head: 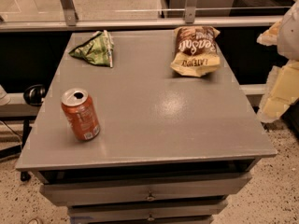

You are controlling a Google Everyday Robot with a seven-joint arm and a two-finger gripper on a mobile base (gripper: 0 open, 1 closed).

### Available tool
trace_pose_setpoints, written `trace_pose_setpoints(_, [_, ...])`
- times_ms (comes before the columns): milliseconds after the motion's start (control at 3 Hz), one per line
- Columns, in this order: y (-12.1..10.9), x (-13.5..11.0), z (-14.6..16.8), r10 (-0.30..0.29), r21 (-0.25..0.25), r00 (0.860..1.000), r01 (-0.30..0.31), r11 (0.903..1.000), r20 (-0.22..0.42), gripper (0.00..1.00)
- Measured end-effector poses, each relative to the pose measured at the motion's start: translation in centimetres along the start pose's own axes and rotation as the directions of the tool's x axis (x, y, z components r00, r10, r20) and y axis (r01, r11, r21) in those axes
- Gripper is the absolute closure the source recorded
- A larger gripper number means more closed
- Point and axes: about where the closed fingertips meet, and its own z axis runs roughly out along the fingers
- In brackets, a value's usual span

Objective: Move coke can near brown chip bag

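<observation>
Warm, dim overhead light leaves a pale sheen on the table (219, 139). The can (80, 114) casts a faint shadow. The gripper (279, 91), seemingly the pale shape at the right edge, looks yellowish.

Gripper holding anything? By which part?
Nothing held. The gripper is at the view's right edge, off the table; the coke can stands alone front-left, the brown chip bag lies back-right.

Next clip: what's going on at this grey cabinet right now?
Nothing is being handled yet. The coke can stands upright at the front left of the grey cabinet top, well apart from the brown chip bag, which lies at the back right. A green bag lies at the back left. The gripper hangs beyond the cabinet's right edge, touching nothing.
</observation>
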Motion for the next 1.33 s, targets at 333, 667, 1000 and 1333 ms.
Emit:
trace_pose_setpoints(333, [0.0,0.0,0.0,0.0,0.0,1.0,0.0,1.0,0.0,0.0])
trace_pose_setpoints(667, [0.6,-1.5,1.4,0.044,-0.028,0.995,-0.042,0.9987,0.089,0.0])
trace_pose_setpoints(1000, [2.0,-6.0,5.9,0.14,-0.117,0.949,-0.111,0.9869,0.283,0.0])
trace_pose_setpoints(1333, [4.4,-11.3,10.1,0.166,-0.193,0.871,-0.084,0.9777,0.463,0.0])
